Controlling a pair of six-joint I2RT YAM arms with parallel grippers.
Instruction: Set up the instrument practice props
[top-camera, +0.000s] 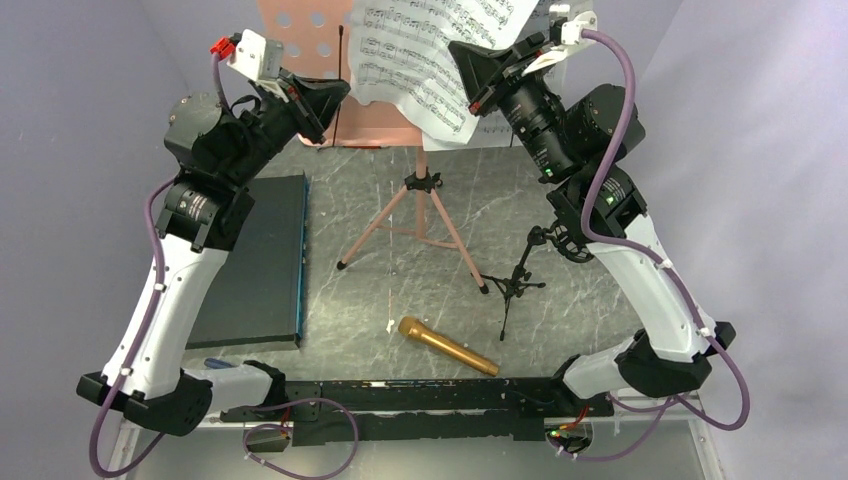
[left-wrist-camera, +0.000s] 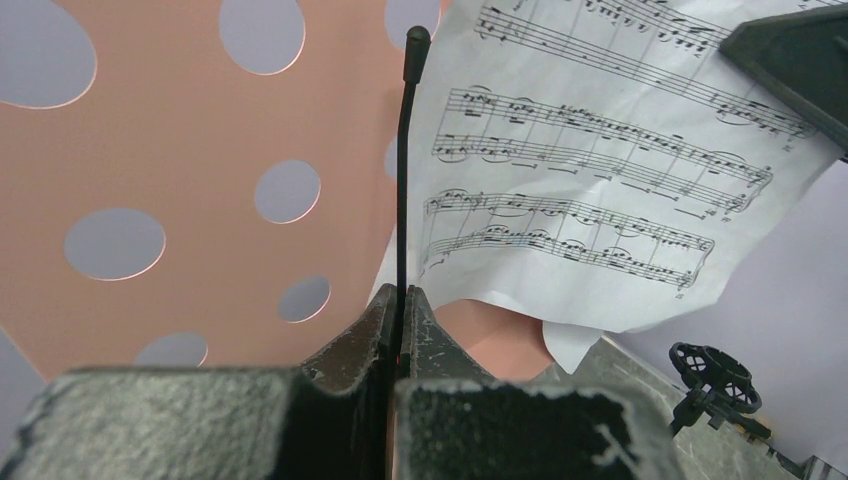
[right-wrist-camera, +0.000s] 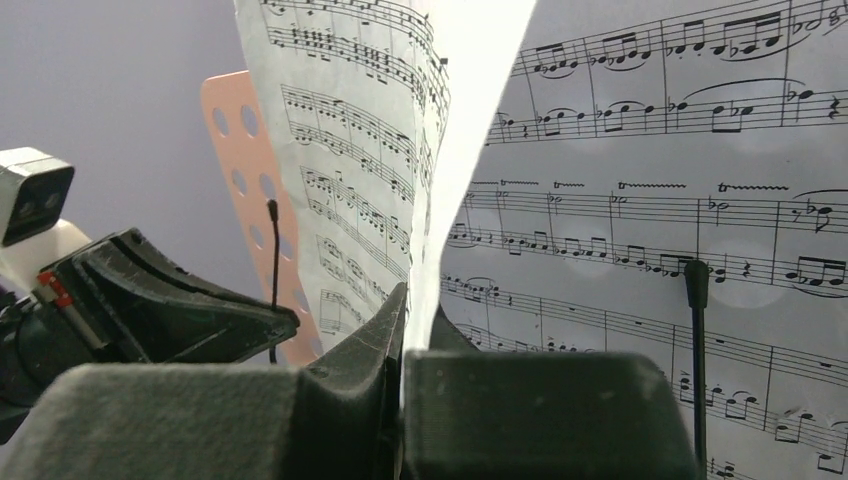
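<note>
The pink perforated music stand (top-camera: 300, 40) stands on its tripod legs (top-camera: 420, 215) at the back. White sheet-music pages (top-camera: 430, 60) lean on it. My left gripper (top-camera: 335, 95) is shut on the stand's thin black page-holder wire (left-wrist-camera: 403, 170), which rises between its jaws (left-wrist-camera: 402, 300). My right gripper (top-camera: 470, 65) is shut on the edge of one sheet-music page (right-wrist-camera: 370, 150), lifted away from the page behind (right-wrist-camera: 680, 200). The gold microphone (top-camera: 447, 345) lies on the table near the front. The small black tripod mic stand (top-camera: 520, 280) stands right of it.
A dark flat rectangular case (top-camera: 255, 260) lies at the left under my left arm. A second black page-holder wire (right-wrist-camera: 697, 350) rests against the rear page. The purple walls close in at back and sides.
</note>
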